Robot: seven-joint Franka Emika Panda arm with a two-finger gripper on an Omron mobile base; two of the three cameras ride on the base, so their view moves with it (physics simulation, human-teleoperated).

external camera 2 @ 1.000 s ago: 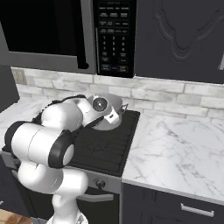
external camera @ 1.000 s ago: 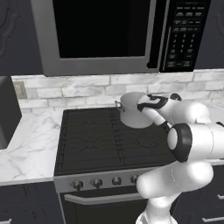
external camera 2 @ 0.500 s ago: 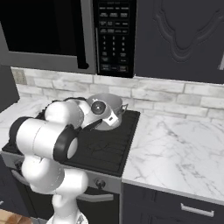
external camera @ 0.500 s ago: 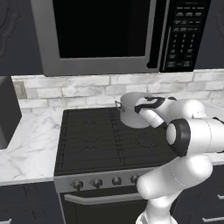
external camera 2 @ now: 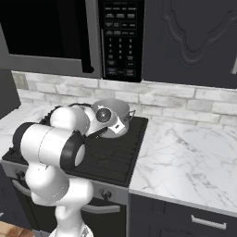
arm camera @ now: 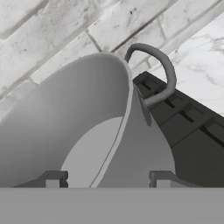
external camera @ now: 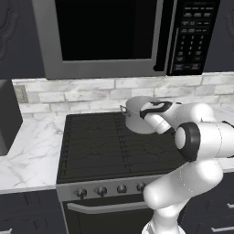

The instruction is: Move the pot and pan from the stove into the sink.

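The silver pot (external camera: 133,114) (external camera 2: 114,108) stands on the back right burner of the black stove (external camera: 100,146) (external camera 2: 121,155). My gripper (arm camera: 107,179) is at the pot's right rim, one fingertip (arm camera: 53,178) inside the pot and the other outside its wall. Both tips stand a little off the steel, so the gripper is open around the wall. The pot's loop handle (arm camera: 162,72) shows just beyond the fingers. In the base views my hand (external camera: 153,112) (external camera 2: 111,118) covers part of the pot. The pan and the sink are out of view.
A microwave (external camera: 105,36) hangs low over the stove, close above the pot. White marble counter runs to the right (external camera 2: 185,157) and to the left (external camera: 27,155). A dark block (external camera: 7,114) stands at the far left. The brick wall (arm camera: 65,26) is right behind the pot.
The arm's elbow has swung a little while the hand has stayed at the pot's rim. The pot has not moved.
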